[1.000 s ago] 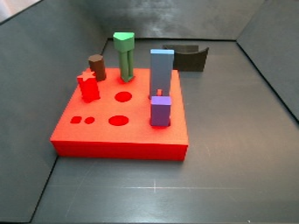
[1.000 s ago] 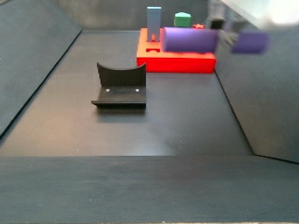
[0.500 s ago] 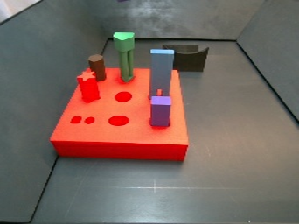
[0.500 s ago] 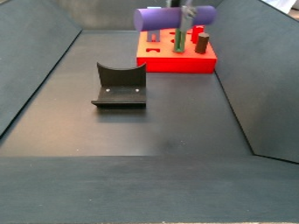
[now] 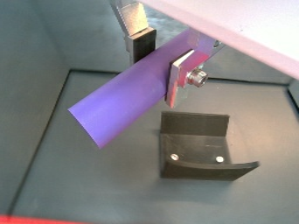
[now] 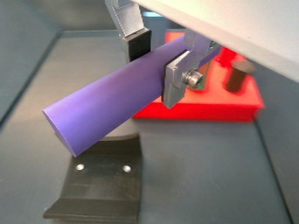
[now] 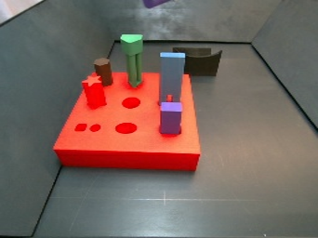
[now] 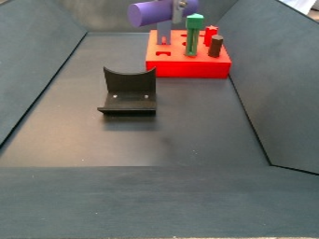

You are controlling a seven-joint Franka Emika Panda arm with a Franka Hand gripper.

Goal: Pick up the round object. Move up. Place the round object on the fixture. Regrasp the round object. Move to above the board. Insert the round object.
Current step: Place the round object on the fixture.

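Observation:
The round object [image 5: 122, 101] is a long purple cylinder, held crosswise between the silver fingers [image 5: 183, 77] of my gripper [image 5: 162, 63], which is shut on it; both wrist views show this grip [image 6: 156, 63]. It hangs high in the air. Directly below it in a wrist view is the fixture [image 5: 201, 150], a dark open-topped holder that also shows under the round object [image 6: 100, 109] as the fixture [image 6: 103, 182]. In a side view the round object [image 8: 155, 13] floats above the back of the floor, between the fixture [image 8: 129, 91] and the red board [image 8: 187, 65]. Only its tip [image 7: 155, 3] shows at the upper edge of a side view.
The board [image 7: 125, 139] carries a green peg [image 7: 130, 58], a tall blue bar [image 7: 172, 74], a short purple block [image 7: 172, 117], a brown peg [image 7: 102, 71] and a red peg [image 7: 92, 91]. The fixture [image 7: 199, 60] stands behind it. Sloped grey walls ring the floor.
The gripper has carried the round object sideways away from the board's far side, toward the fixture. Its tip now shows at the upper edge of a side view.

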